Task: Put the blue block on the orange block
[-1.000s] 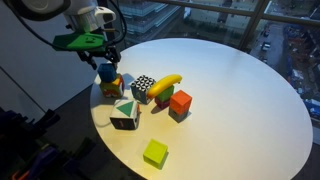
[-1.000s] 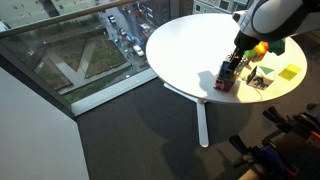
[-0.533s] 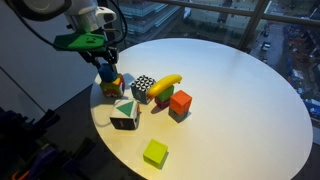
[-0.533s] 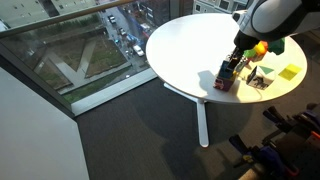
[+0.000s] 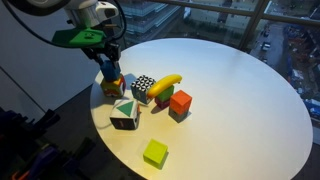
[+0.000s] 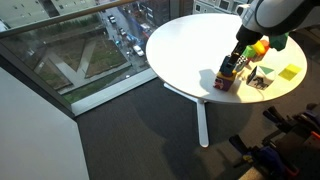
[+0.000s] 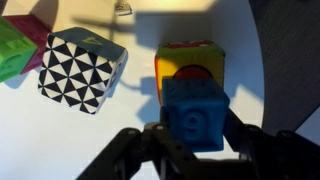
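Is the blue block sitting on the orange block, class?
No, in an exterior view the pincer holds the blue block at the multicoloured cube, well apart from the orange block.

Toy colours on a plain white bench (image 5: 240, 100)

The blue block (image 7: 195, 112) is a dull teal-blue and bears a numeral in the same colour; the pincer (image 7: 196, 128) around it is black. The multicoloured cube (image 7: 190, 60) shows a yellow face with a red disc and a red edge. The patterned cube (image 7: 82, 68) is covered in black and white triangles. In an exterior view the orange block (image 5: 180, 100) is plain bright orange-red, the banana (image 5: 166, 84) yellow, the lone block (image 5: 155, 152) lime green, and another cube (image 5: 124, 114) white with a green patch.
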